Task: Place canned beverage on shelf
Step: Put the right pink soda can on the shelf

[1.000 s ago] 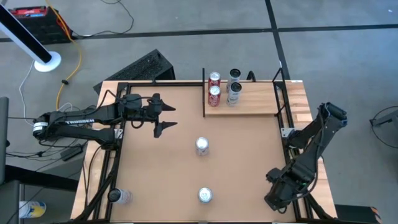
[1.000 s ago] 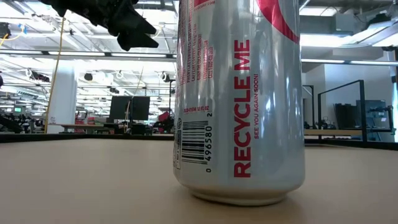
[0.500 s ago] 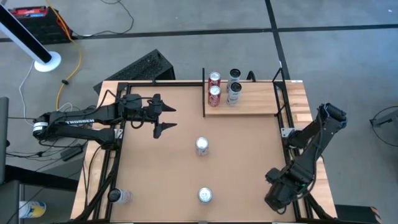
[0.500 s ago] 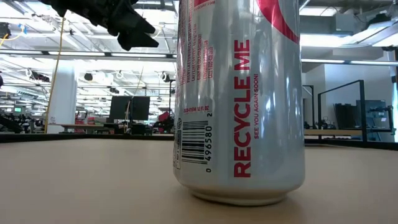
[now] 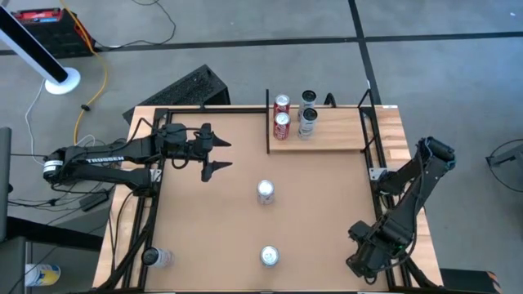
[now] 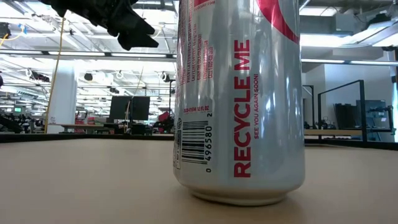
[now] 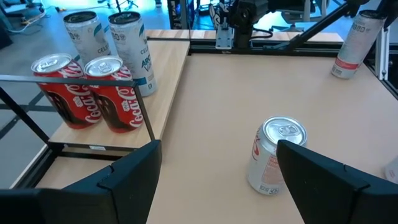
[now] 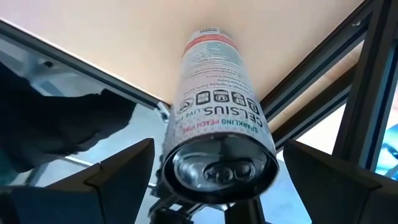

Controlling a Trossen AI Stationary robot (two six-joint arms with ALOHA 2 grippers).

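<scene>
Shifted a touch at the table's right edge: right arm's folded lower end. All else unmoved.

- Left gripper [image 5: 219, 156]: over the table's left half, fingers set wide, holding nothing.
- Can [image 5: 265, 192]: upright near mid-table, ahead of that gripper and off to its right, well apart from it.
- Second can [image 5: 269, 256]: upright by the front edge, farther off.
- Shelf [image 5: 335, 135]: far right of the table, beyond the can. Carries two red cans [image 5: 282, 115] by its black bar [image 5: 268, 121] and two silver cans [image 5: 308, 113] beside them. Rest of board bare.
- Right gripper [image 5: 364, 260]: moving down at the front right corner, fingers wide. Celsius can [image 8: 217, 118] between them, gaps on both sides, apparently not gripped.

Step in hand, by judgement: grasp the Celsius can with the right gripper. Keep fingers wide, straddle the can squarely, descend to mid-height, close evenly, avoid tipping. Then set down on the bare board, clear of the standing four.
</scene>
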